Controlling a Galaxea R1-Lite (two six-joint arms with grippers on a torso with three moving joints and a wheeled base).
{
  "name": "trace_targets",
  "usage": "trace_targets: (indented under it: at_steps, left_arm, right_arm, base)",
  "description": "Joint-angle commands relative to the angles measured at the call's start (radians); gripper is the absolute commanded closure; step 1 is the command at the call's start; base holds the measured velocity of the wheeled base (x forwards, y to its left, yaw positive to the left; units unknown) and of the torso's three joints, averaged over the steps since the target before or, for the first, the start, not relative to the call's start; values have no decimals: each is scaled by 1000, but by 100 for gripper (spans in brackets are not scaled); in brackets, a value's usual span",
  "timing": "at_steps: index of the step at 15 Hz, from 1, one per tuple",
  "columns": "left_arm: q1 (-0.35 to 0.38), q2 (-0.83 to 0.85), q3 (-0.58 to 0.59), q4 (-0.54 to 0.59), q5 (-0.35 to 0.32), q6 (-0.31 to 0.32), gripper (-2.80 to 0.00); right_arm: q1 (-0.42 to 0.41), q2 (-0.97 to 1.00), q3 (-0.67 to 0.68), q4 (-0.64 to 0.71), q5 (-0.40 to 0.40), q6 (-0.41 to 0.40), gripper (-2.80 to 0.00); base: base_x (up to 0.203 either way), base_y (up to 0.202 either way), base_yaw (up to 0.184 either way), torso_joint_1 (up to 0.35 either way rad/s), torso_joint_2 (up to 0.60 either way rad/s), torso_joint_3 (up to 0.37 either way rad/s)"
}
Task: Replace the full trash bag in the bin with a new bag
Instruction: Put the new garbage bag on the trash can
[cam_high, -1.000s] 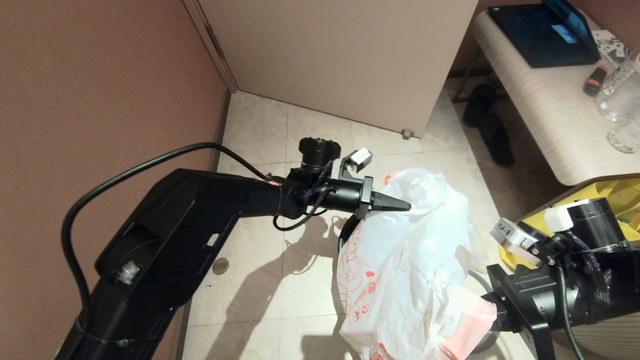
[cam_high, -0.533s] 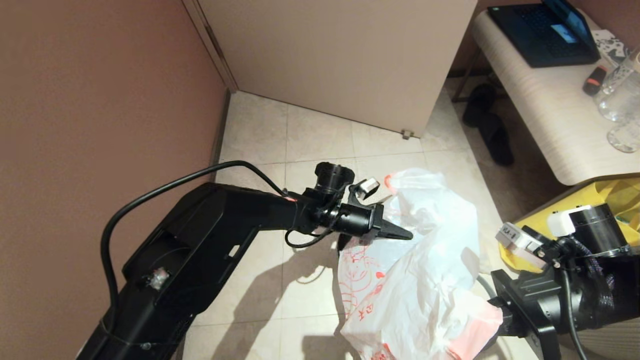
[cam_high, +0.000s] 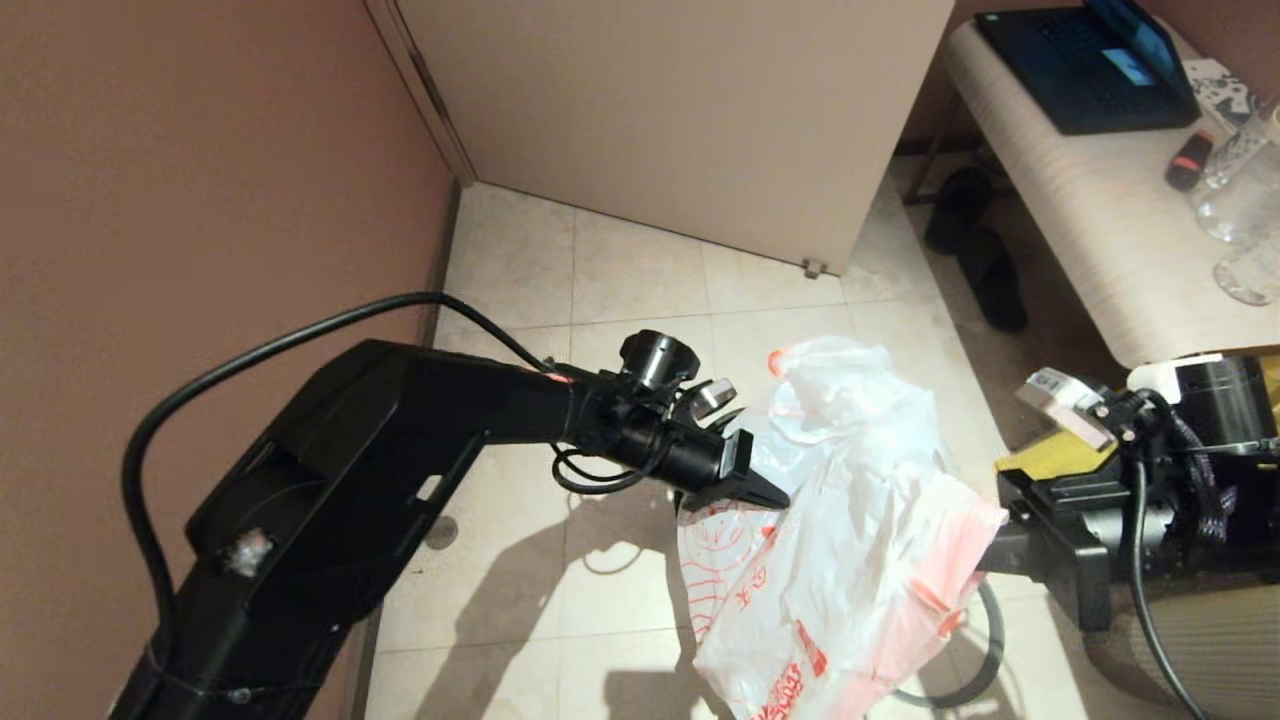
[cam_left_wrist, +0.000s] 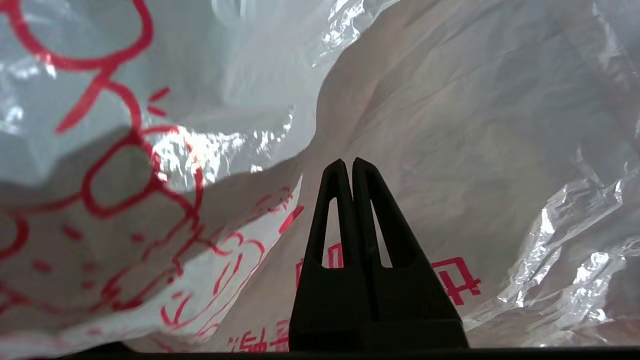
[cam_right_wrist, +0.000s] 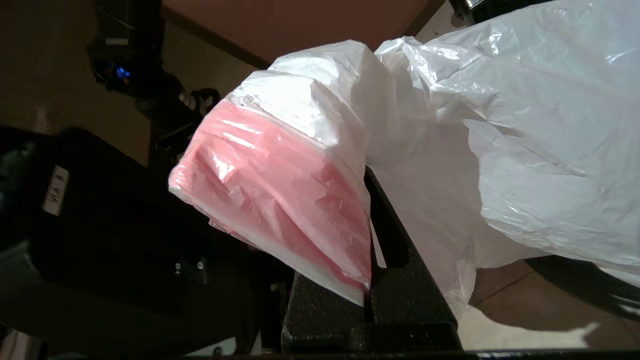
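Note:
The new bag is thin white film with a red cartoon drawing and a pink band, and it hangs billowed over the floor. My right gripper is shut on the bag's pink band, at the bag's right side in the head view. My left gripper is shut with nothing between its fingers. Its tip presses against the printed film. A thin grey hoop shows below the bag. The bin itself is hidden behind the bag. The full trash bag is out of view.
A brown wall runs close on the left, and a beige panel stands ahead. To the right are a yellow tote, a bench with a laptop and glasses, and black slippers on the floor.
My left gripper has dropped and pulled back a little along the bag's left side. My right gripper has moved forward with the pink band, shifting the bag so the hoop shows beneath.

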Motion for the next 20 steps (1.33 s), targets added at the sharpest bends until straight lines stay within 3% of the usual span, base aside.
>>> trace_targets:
  at_steps: [1,3,4,5,7,9,11,15,19,20]
  left_arm:
    - [8,-169,33,-2,119,-24,0]
    - [23,-258,-17,-23,254,-85,0]
    - [51,-290,-57,-23,317,-100,0]
    - [89,-312,-65,-29,339,-102,0]
    - [145,-330,-73,-71,346,-85,0]
    - [205,-337,-74,-111,334,-81,0]
    - [211,-351,-70,-103,319,-85,0]
    - [192,-468,-64,-27,282,-90,0]
    - [208,-474,-60,-18,269,-98,0]
    - [216,-483,-60,-19,268,-98,0]
  right_arm:
    - [60,-68,-54,-3,-18,114,0]
    - [151,-90,-86,-3,-89,162,0]
    - [199,-90,-110,-2,-195,167,0]
    - [244,-74,-142,-2,-320,166,0]
    - [269,6,-217,17,-385,133,0]
    - [274,59,-292,83,-419,9,0]
    - [275,68,-314,182,-534,-146,0]
    - [310,-59,-217,222,-727,-249,0]
    - [357,-83,-247,297,-793,-394,0]
    - [378,-86,-277,312,-866,-418,0]
  base:
    - [0,0,0,0,0,0]
    - [0,0,0,0,0,0]
    - [0,0,0,0,0,0]
    - [0,0,0,0,0,0]
    - [0,0,0,0,0,0]
    - [0,0,0,0,0,0]
    - [0,0,0,0,0,0]
    - [0,0,0,0,0,0]
    - [0,0,0,0,0,0]
    - [0,0,0,0,0,0]
